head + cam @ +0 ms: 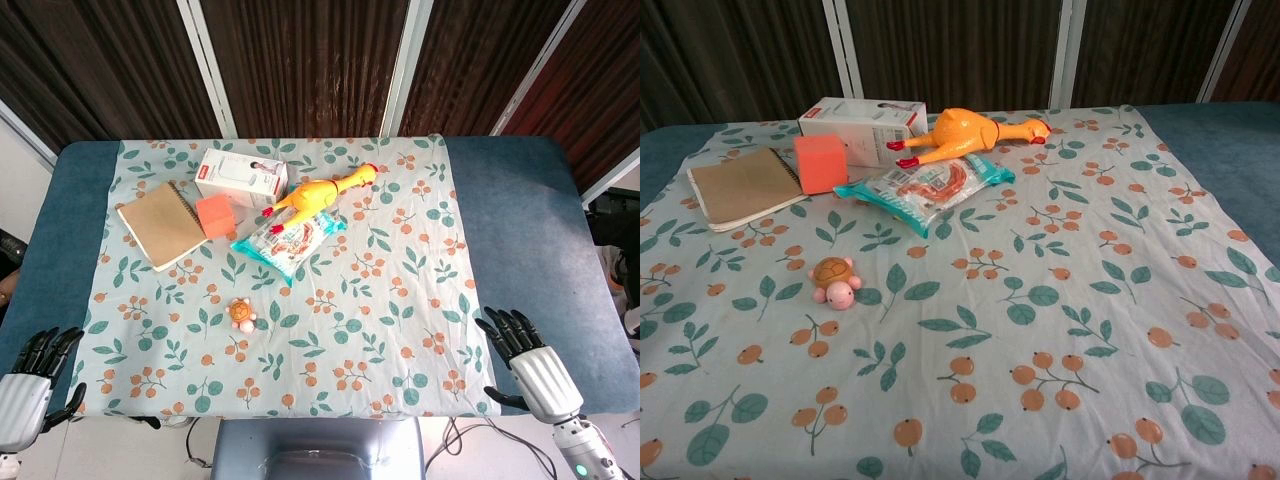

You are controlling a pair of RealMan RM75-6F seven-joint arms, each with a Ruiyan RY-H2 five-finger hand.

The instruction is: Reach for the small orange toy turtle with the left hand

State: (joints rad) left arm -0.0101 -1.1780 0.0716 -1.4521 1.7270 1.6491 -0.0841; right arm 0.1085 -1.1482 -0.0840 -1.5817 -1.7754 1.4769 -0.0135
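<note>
The small orange toy turtle [241, 315] lies on the floral cloth left of centre, its pink head toward the near edge; the chest view shows the turtle [833, 279] at mid-left. My left hand [30, 385] hovers off the table's near-left corner, fingers spread, holding nothing, well to the left of and nearer than the turtle. At the near-right edge, my right hand [530, 360] is also open with spread fingers. Neither hand appears in the chest view.
Behind the turtle lie a brown spiral notebook [162, 223], an orange cube [216, 213], a white box [240, 177], a yellow rubber chicken [325, 190] and a snack packet [290, 238]. The floral cloth [400, 300] covers a blue table [60, 220].
</note>
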